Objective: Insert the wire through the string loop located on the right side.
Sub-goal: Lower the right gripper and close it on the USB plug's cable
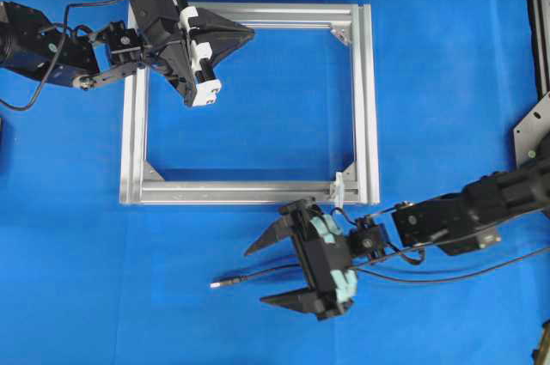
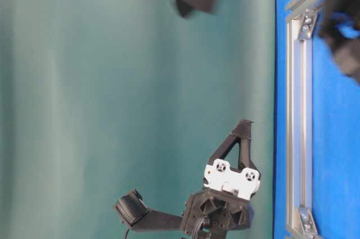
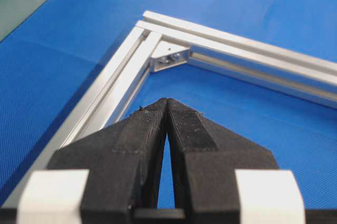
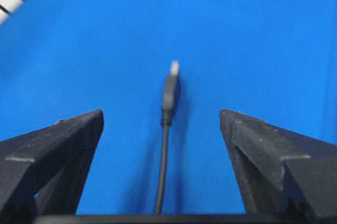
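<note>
While the right pincer [image 1: 268, 274] stands wide open low in the overhead view, the wire [image 1: 258, 277] lies flat on the blue bench [image 1: 447, 82] between its two fingers, touched by neither. The plug's silvery tip [image 1: 214, 283] points toward the left of the frame, and the cable trails off to the right edge under the right arm. In the right wrist view the plug [image 4: 170, 88] sits centred in the gap, a little ahead of the fingertips. The string loop [image 1: 338, 186] is a small white tie on the lower right corner of the aluminium frame [image 1: 365, 99], just above the right pincer. At the upper left, the left pincer [image 1: 251, 34] is closed on nothing, its tips meeting over the frame's top rail.
</note>
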### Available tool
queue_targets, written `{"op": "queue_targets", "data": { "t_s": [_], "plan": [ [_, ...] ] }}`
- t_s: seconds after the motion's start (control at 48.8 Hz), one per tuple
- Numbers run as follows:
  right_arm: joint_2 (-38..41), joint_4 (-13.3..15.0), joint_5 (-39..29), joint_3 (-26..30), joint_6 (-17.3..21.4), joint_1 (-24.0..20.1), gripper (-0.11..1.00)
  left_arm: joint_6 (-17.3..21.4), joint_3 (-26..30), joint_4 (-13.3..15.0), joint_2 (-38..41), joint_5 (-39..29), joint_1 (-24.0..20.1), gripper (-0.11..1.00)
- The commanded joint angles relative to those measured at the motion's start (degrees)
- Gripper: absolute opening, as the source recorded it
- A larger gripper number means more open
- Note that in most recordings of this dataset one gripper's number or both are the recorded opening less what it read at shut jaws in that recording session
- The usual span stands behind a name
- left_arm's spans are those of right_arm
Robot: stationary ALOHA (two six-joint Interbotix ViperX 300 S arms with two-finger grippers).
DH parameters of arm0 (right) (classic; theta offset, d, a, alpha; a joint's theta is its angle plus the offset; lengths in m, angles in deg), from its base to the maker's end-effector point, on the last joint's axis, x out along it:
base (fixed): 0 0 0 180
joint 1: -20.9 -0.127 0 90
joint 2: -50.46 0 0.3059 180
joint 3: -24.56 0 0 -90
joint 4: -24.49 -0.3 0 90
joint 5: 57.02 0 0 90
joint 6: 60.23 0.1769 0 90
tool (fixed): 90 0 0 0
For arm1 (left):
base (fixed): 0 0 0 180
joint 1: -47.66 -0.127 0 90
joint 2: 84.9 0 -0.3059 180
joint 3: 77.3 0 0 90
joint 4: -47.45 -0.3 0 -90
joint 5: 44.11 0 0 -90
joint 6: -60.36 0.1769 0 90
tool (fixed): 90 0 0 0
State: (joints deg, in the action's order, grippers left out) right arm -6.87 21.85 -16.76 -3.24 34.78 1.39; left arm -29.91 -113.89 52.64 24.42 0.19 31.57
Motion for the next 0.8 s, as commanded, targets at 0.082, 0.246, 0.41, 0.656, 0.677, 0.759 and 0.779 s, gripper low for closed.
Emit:
{"op": "queue_targets", "data": {
  "t_s": [0.082,0.246,0.41,0.656,0.677,0.759,0.779],
  "plan": [
    [0.44,-2.46,0.35,1.23,0.09,-0.18,0.83,-0.09,0.7,-0.18,-1.58,0.35,0.0,0.0],
    [0.62,-3.43,0.09,1.14,0.09,-0.18,0.83,-0.09,0.79,-0.18,-1.58,0.35,0.18,0.0],
    [0.62,-3.43,-0.09,1.05,0.09,-0.18,0.82,-0.18,0.7,-0.18,-1.58,0.26,0.18,0.0],
    [0.62,-3.08,-1.49,1.05,-0.18,-0.26,0.37,-0.18,0.7,-0.18,-1.58,0.35,0.26,0.0],
    [0.62,-2.99,-1.41,1.05,-0.18,-0.35,0.31,-0.09,0.7,-0.18,-1.58,0.26,0.26,0.0],
    [0.62,-2.9,-1.23,0.97,-0.18,-0.44,0.12,-0.09,0.79,-0.18,-1.49,0.35,0.26,0.0],
    [0.62,-2.81,-1.23,0.97,-0.18,-0.53,0.08,-0.09,0.88,-0.18,-1.58,0.35,0.18,0.0]
  ]
}}
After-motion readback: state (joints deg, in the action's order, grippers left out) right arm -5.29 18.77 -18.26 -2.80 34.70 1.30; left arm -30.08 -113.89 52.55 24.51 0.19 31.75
